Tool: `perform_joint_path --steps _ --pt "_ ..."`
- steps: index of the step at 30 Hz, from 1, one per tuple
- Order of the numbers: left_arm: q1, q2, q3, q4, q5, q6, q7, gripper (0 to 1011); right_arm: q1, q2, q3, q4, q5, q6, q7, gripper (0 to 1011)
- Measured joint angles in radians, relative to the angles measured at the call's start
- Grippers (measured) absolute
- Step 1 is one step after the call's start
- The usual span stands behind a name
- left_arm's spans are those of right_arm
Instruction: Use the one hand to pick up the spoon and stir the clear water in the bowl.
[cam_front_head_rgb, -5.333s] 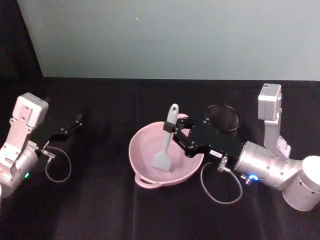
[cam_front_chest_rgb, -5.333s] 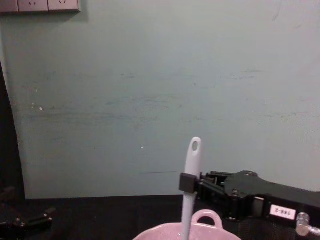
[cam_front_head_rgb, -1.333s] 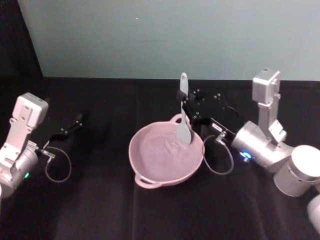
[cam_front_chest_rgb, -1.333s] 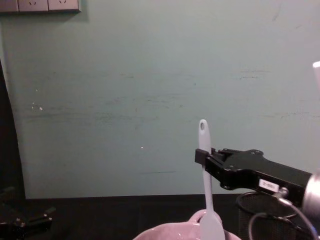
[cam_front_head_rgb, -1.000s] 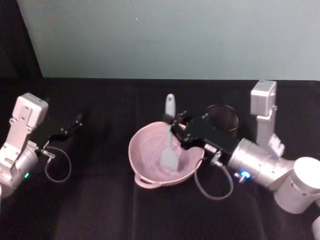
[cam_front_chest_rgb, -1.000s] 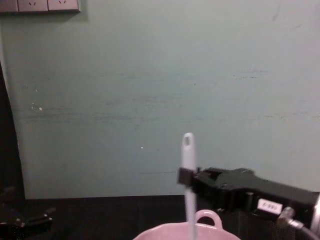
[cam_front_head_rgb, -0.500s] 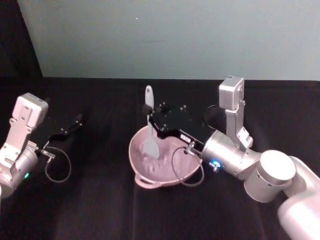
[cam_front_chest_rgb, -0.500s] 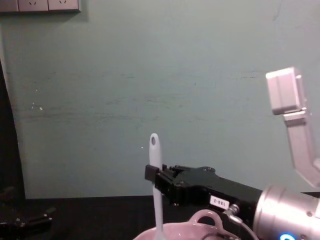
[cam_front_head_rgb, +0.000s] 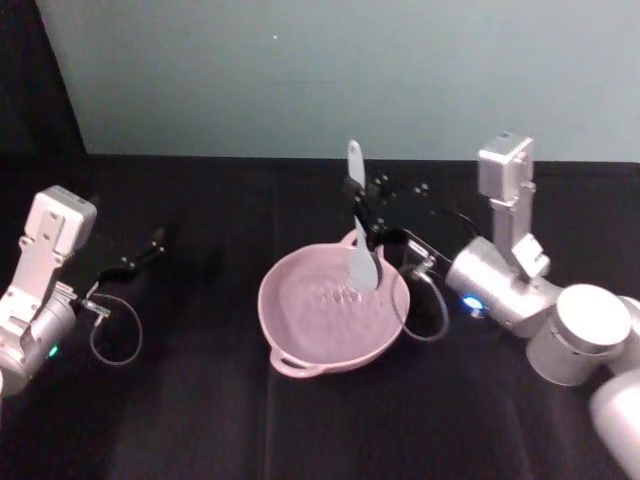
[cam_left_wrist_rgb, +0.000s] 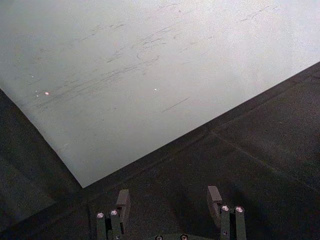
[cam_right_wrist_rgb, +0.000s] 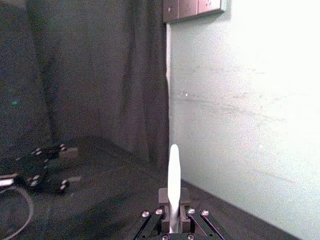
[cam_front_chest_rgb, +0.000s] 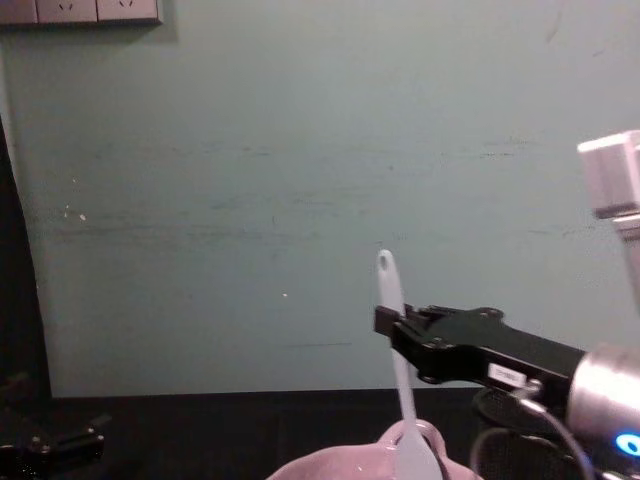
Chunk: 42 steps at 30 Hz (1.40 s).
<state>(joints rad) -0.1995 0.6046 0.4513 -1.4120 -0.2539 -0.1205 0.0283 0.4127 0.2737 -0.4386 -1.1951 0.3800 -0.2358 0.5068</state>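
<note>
— Step in hand?
— Stirring, seemingly. On the counter (cam_front_head_rgb: 200, 400), bowl (cam_front_head_rgb: 268, 312); over the bowl's far rim, right pincer (cam_front_head_rgb: 358, 203) clamped on the spoon (cam_front_head_rgb: 362, 262), head low inside. Well left of the bowl, left pincer (cam_left_wrist_rgb: 168, 195), fingers apart, idle.
— Next move?
— Likely sweeping the head round through the water, clear of the rim.

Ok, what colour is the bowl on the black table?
The bowl is pale pink and glossy, plain with no pattern; the head view shows it best.
</note>
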Motion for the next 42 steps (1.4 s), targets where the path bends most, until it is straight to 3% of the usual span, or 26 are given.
perform_joint_path --steps 5,8,12,15,19,25,30,33,38,42 --pt "0.0 0.0 0.0 0.0 0.0 0.0 0.0 1011 -0.063 0.059 0.016 -0.104 0.04 0.07 0.048 117" --pt "0.0 0.0 0.0 0.0 0.0 0.0 0.0 1011 -0.113 0.096 0.013 -0.182 0.09 0.127 0.093 117" --pt "0.0 0.0 0.0 0.0 0.0 0.0 0.0 1011 -0.143 0.11 -0.008 -0.235 0.134 0.174 0.129 117" --pt "0.0 0.0 0.0 0.0 0.0 0.0 0.0 1011 -0.15 0.101 -0.028 -0.247 0.15 0.175 0.14 117" --pt "0.0 0.0 0.0 0.0 0.0 0.0 0.0 1011 -0.135 0.068 -0.05 -0.223 0.157 0.15 0.141 117" --pt "0.0 0.0 0.0 0.0 0.0 0.0 0.0 1011 -0.071 -0.004 -0.071 -0.103 0.127 0.062 0.106 117" --pt "0.0 0.0 0.0 0.0 0.0 0.0 0.0 1011 -0.013 -0.06 -0.062 0.021 0.088 -0.016 0.066 117" --pt "0.0 0.0 0.0 0.0 0.0 0.0 0.0 1011 0.024 -0.087 -0.039 0.094 0.051 -0.074 0.026 117" --pt "0.0 0.0 0.0 0.0 0.0 0.0 0.0 1011 0.03 -0.078 -0.017 0.098 0.022 -0.088 -0.006 117" --pt "0.0 0.0 0.0 0.0 0.0 0.0 0.0 1011 -0.009 -0.028 0.004 0.013 0.013 -0.035 -0.011 117"
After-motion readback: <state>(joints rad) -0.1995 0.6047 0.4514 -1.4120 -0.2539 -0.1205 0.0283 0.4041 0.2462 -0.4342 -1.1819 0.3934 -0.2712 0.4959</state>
